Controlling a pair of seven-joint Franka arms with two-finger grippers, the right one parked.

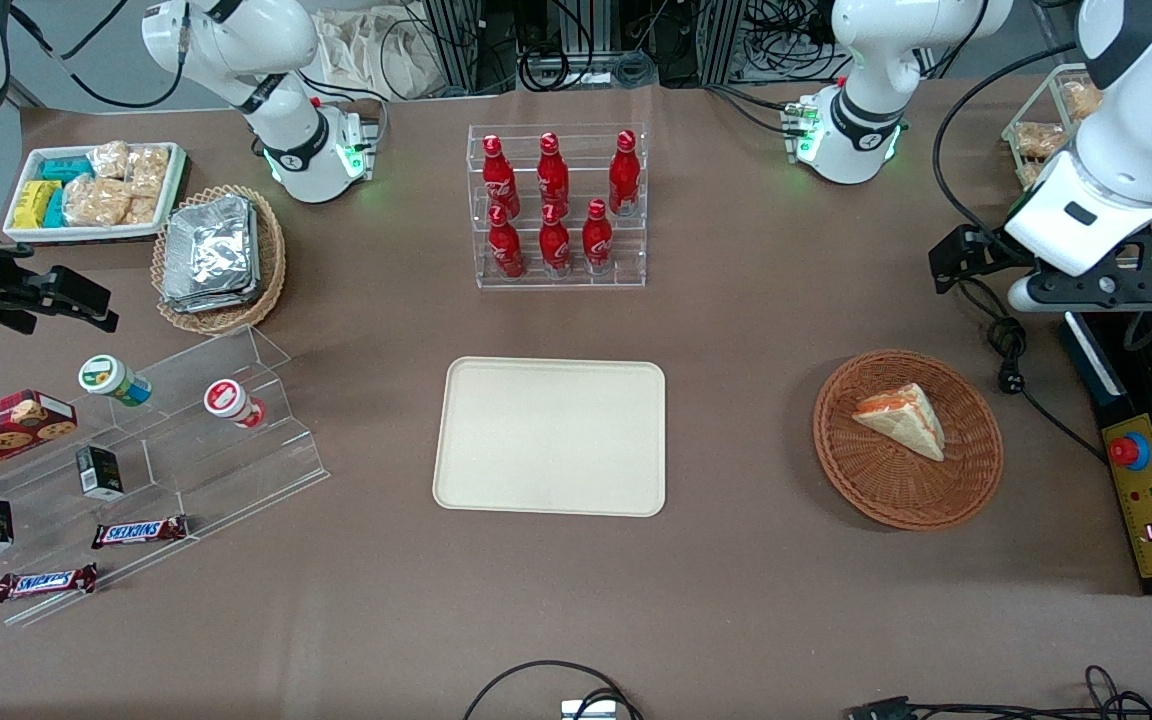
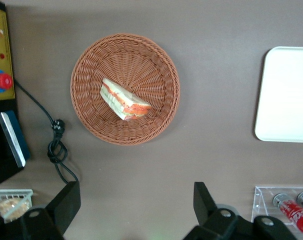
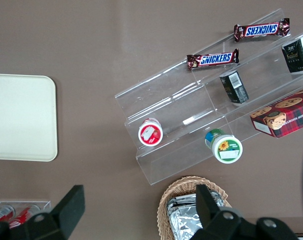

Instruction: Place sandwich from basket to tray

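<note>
The sandwich (image 1: pixel 904 420), a white wedge with orange-red and green filling, lies in the reddish-brown wicker basket (image 1: pixel 876 485) toward the working arm's end of the table. The cream tray (image 1: pixel 548 436) lies flat and bare at the table's middle. My left gripper (image 1: pixel 1086 290) hangs high above the table, farther from the front camera than the basket. In the left wrist view the gripper (image 2: pixel 135 202) is open wide and empty, with the sandwich (image 2: pixel 124 99), the basket (image 2: pixel 156 65) and the tray's edge (image 2: pixel 286 95) below it. The tray also shows in the right wrist view (image 3: pixel 19 117).
A clear rack of red bottles (image 1: pixel 558 205) stands farther from the front camera than the tray. A control box with a red button (image 1: pixel 1141 490) and a black cable (image 1: pixel 1011 365) lie beside the basket. A clear stepped shelf with snacks (image 1: pixel 136 470), a tan basket of foil packs (image 1: pixel 216 255) and a white snack tray (image 1: pixel 96 190) lie toward the parked arm's end.
</note>
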